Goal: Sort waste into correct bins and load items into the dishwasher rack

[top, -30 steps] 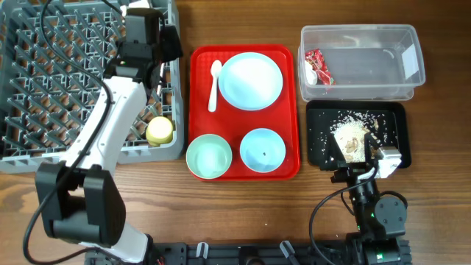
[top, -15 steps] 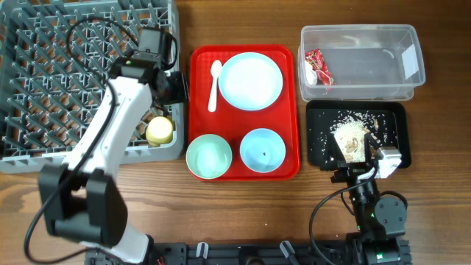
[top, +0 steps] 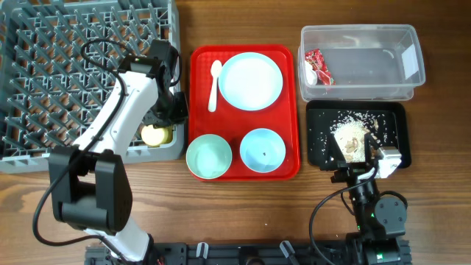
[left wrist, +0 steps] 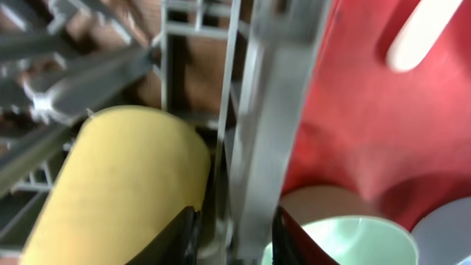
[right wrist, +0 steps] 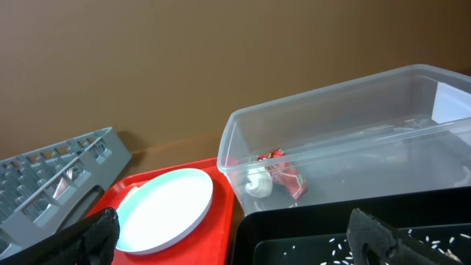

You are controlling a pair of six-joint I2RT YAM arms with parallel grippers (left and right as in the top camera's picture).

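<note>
Arching over rack (top: 51,51), left pincer (top: 175,110) beside cup (top: 153,135)

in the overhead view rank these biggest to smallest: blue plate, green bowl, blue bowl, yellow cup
1. pale blue plate, clearly the largest.
2. green bowl and blue bowl: these look about alike, so no ranking between them.
3. yellow cup, smallest, though partly hidden by the left arm.

My L arm (top: 118,118): white links w/ black joints, thin black cable (top: 101,42) looping off it. L fingers (left wrist: 182,234) black, smooth. R arm (top: 377,210) mostly black, w/ white block (top: 388,157) and black cable. R fingers (right wrist: 383,234) black, rough-textured.
</note>
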